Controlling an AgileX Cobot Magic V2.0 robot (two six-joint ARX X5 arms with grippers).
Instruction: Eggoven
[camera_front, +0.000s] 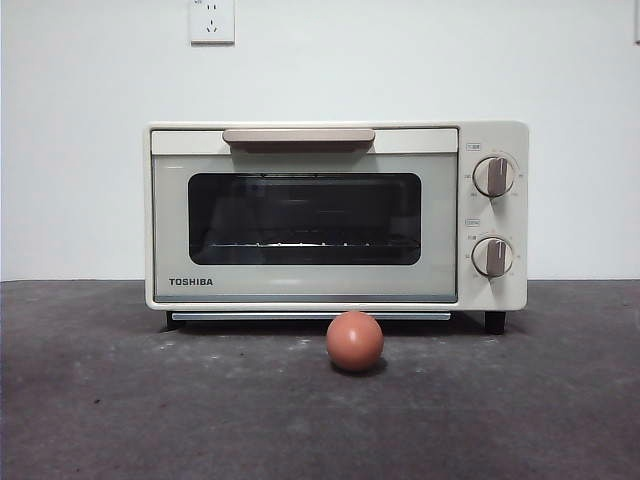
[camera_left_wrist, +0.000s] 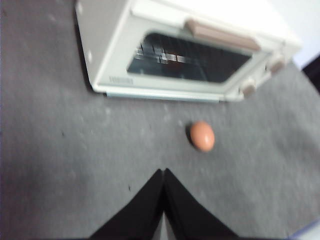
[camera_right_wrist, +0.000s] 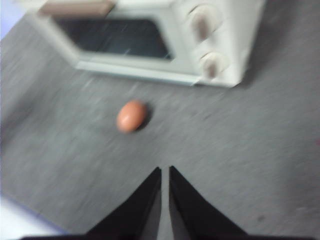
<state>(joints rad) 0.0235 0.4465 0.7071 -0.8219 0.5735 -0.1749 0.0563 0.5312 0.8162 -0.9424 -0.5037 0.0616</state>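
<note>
Reddish-brown egg (camera_front: 354, 341) sits alone on the grey table (camera_front: 100, 400), just in front of the oven (camera_front: 335, 215) and a little toward its knob side, touching nothing. Door (camera_front: 304, 228) shut, handle (camera_front: 298, 136) along its top edge, so the egg probably waits outside until the door is pulled down. Left gripper (camera_left_wrist: 164, 172) hangs above the table, well back from the egg, jaws pressed together, empty. Right gripper (camera_right_wrist: 165, 170) likewise high and clear, tips nearly meeting with a thin slit, holding nothing. Neither arm shows in the front view.

egg (camera_front: 355, 341): smooth, matt | oven (camera_front: 300, 285): glossy cream casing, dark glass | table (camera_front: 120, 400): rough grey
</note>
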